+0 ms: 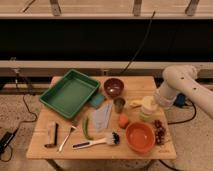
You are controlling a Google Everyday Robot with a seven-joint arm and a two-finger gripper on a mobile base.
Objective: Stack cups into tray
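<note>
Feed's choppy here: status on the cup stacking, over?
Gripper at cream cup, well right of tray. No cups in tray yet. Grey tumbler and maroon bowl sit between.

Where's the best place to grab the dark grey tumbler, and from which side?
Probably by its rim, from straight above: the dark grey tumbler stands upright, mouth up, with the maroon bowl and teal pad close by. The gripper is off to its right, beside the cream-white cup.
</note>
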